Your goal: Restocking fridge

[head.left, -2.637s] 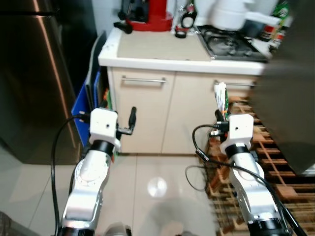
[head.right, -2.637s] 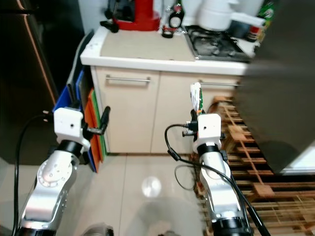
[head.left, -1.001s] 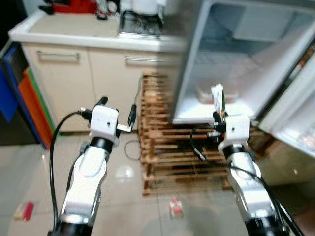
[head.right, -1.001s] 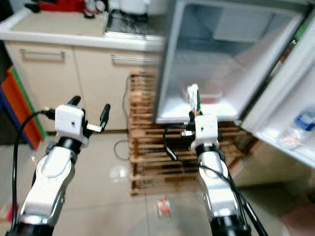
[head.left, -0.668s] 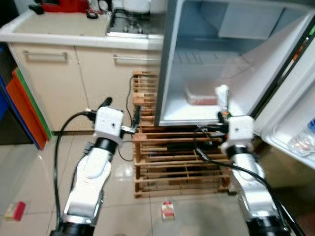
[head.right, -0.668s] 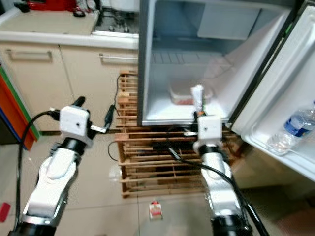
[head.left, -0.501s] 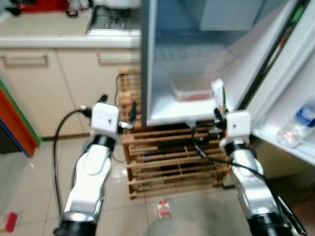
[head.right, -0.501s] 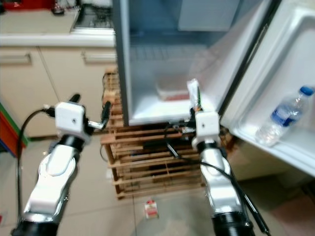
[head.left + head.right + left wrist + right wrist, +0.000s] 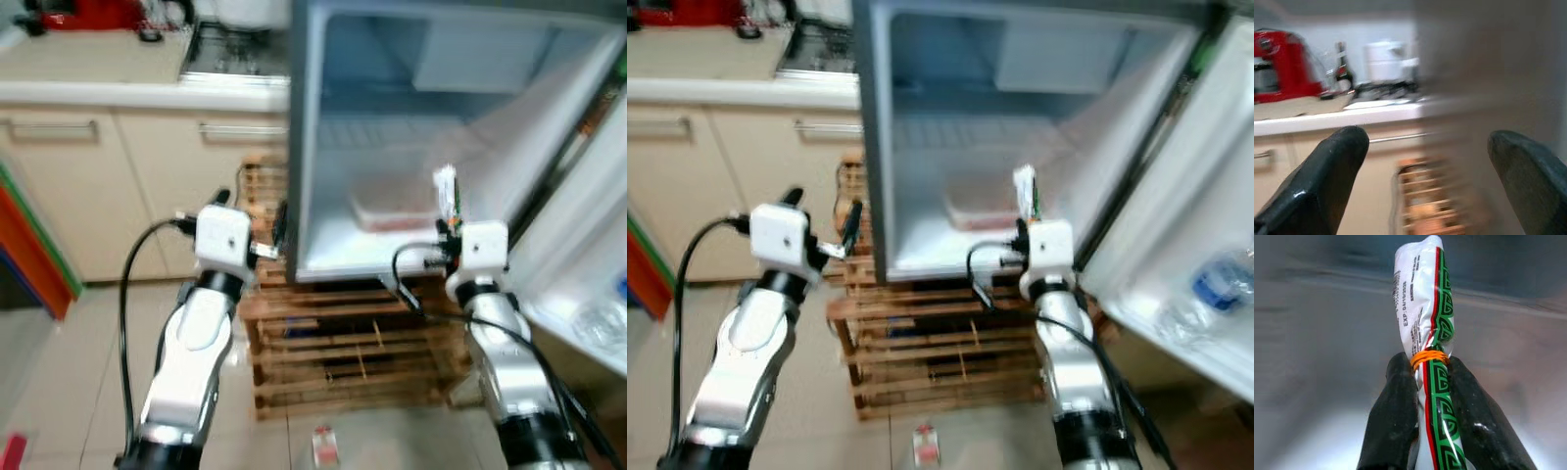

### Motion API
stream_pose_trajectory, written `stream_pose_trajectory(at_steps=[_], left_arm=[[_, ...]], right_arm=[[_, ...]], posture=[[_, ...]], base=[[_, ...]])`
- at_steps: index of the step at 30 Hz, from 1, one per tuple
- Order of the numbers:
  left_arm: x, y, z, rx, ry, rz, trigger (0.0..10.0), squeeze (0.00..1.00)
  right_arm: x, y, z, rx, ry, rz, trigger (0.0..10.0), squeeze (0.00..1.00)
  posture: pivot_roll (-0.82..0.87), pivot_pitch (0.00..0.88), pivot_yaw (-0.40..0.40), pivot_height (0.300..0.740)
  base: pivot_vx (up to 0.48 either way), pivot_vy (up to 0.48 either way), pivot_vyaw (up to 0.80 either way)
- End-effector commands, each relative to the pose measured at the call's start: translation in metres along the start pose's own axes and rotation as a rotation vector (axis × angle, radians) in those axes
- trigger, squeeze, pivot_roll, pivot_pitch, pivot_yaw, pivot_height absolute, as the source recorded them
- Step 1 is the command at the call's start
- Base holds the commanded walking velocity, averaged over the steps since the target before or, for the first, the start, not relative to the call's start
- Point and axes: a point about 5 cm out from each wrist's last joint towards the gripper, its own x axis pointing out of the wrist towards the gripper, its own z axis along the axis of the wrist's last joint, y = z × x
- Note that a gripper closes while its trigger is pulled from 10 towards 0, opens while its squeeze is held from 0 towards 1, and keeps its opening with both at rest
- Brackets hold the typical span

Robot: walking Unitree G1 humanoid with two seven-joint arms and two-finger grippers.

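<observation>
Two silver arms reach up from the bottom of the head views toward an open fridge point(image 9: 323, 147) that fills the upper centre and right of the frame. The right hand point(image 9: 1426, 396) sits right of centre, level with the fridge's lower edge, and its two black fingers point(image 9: 1393, 416) are clamped on a rolled white packet point(image 9: 1426, 328) printed with a green and red pattern. An orange rubber band point(image 9: 1428, 356) circles the packet just above the fingertips, and the packet stands upright above the hand, in front of the fridge's lower shelf. The left hand point(image 9: 253, 215) is held left of centre, beside the fridge's left wall, with its fingers point(image 9: 1317, 176) spread wide apart and nothing between them.

On the lower shelf, behind the packet, lies a shallow clear container point(image 9: 985, 208) with something reddish in it. The fridge door point(image 9: 1205, 186) swings open at the right edge, with a water bottle point(image 9: 1215, 276) lying in its lower rack. The fridge rests on a wooden pallet point(image 9: 343, 343) in the lower centre. At the upper left runs a tabletop point(image 9: 98, 78) over cream cabinets point(image 9: 108, 186), carrying a red appliance point(image 9: 1281, 68) and a gas hob point(image 9: 235, 59). A small packet point(image 9: 324, 446) lies on the floor at the bottom centre.
</observation>
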Motion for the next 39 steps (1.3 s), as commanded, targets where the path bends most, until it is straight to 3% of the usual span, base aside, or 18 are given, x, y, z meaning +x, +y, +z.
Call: stream_pose_trajectory(at_steps=[1,11,14,19,23,24,32,33,34,39], left_arm=[[0.003,-0.008,0.008,-0.011,-0.026,-0.022,10.0,0.00],[-0.007,-0.010,0.016,-0.010,-0.027,-0.024,10.0,0.00],[-0.016,-0.012,0.018,-0.021,-0.007,-0.019,10.0,0.00],[-0.025,-0.016,0.022,-0.017,0.000,-0.023,10.0,0.00],[-0.031,-0.017,0.025,-0.007,0.010,-0.012,10.0,0.00],[-0.038,-0.017,0.029,0.004,0.016,-0.017,10.0,0.00],[-0.052,-0.016,0.034,0.013,0.051,-0.015,10.0,0.00],[-0.055,-0.016,0.035,0.015,0.056,-0.013,10.0,0.00],[-0.059,-0.016,0.036,0.015,0.070,-0.011,10.0,0.00],[-0.077,-0.016,0.043,0.009,0.119,-0.006,10.0,0.00]], right_arm=[[-0.006,-0.015,-0.014,-0.005,0.068,-0.040,0.0,0.39],[-0.014,-0.003,-0.030,0.020,0.157,0.023,0.0,0.38],[-0.009,0.001,-0.029,0.021,0.162,0.039,0.0,0.38],[0.013,0.008,-0.016,0.005,0.120,0.054,0.0,0.38],[0.032,0.023,-0.001,-0.013,0.076,0.101,0.0,0.36],[0.044,0.035,0.012,-0.041,0.040,0.143,0.0,0.35],[0.064,0.045,0.025,-0.056,0.031,0.157,0.0,0.33],[0.068,0.046,0.027,-0.058,0.035,0.153,0.0,0.25],[0.072,0.048,0.028,-0.067,0.049,0.147,0.0,0.00],[0.081,0.051,0.033,-0.103,0.078,0.132,0.0,0.00]], posture=[[0.01,0.000,-0.069,0.732],[0.02,0.036,-0.092,0.732],[0.02,0.094,-0.114,0.732],[0.04,0.128,-0.143,0.732],[0.08,0.176,-0.172,0.732],[0.10,0.203,-0.180,0.732],[0.13,0.244,-0.189,0.732],[0.14,0.270,-0.191,0.732],[0.15,0.289,-0.192,0.732],[0.18,0.348,-0.195,0.732]], base=[[0.000,0.000,0.00],[0.000,0.000,0.00],[0.000,0.000,0.00],[0.000,0.000,0.00],[0.000,0.000,0.00],[0.000,0.000,0.00],[0.000,0.000,0.00],[0.000,0.000,0.00],[0.000,0.000,0.00],[0.000,0.000,0.00]])
